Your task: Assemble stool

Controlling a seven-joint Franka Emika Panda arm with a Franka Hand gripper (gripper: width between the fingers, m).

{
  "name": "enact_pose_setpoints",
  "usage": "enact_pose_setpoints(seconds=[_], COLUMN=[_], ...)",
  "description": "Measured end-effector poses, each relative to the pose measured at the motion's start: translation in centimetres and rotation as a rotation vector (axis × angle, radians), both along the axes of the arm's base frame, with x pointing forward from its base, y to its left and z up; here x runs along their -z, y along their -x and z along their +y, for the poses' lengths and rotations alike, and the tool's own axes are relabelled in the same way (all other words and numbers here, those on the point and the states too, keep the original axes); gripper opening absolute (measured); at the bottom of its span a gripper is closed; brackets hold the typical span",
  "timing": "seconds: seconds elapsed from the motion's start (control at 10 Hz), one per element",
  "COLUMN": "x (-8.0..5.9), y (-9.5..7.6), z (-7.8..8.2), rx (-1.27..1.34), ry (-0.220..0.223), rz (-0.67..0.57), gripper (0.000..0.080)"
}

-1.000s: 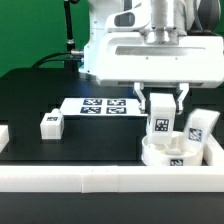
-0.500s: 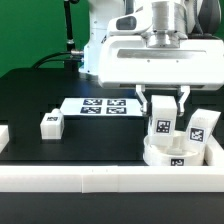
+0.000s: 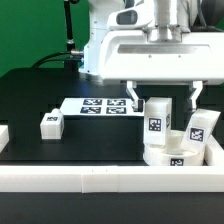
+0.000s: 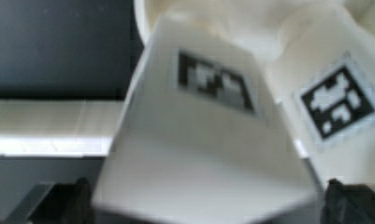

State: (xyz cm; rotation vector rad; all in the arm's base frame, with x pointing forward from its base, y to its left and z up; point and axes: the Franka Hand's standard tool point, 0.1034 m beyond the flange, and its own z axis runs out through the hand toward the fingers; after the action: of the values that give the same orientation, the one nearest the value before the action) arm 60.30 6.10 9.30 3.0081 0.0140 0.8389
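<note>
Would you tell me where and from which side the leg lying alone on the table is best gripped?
Probably from straight above: the leg lies low and blocky on the table, nothing touching it, so pinch its two opposite side faces near mid-length.

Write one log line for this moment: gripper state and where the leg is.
gripper: open | fingers: apart, clear of leg | leg: upright on seat

A flat green backdrop (image 3: 30, 35) rises behind the black bench (image 3: 90, 138), whose near edge a white rail (image 3: 90, 181) borders; light seems even, soft.
</note>
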Motion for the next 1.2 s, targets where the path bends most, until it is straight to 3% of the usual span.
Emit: enact_pose_setpoints(seconds=[0.3,0.7,0.9,1.0,1.2], x=[-2.4,-2.3,-1.9,-1.6,-1.2], y=[-1.5,-1.6,-1.3,-0.8,0.1], z=[-1.3,-1.3,-1.1,-1.1,-1.2], rx=[-0.011,-0.011,0.021,0.068,0.099], ry=[0.002,0.002,-0.028,-0.060,-0.103], rz=[0.038,0.042,0.102,0.155,0.392], gripper=[0.0649,0.0649,0.0649,0.0649,0.0649])
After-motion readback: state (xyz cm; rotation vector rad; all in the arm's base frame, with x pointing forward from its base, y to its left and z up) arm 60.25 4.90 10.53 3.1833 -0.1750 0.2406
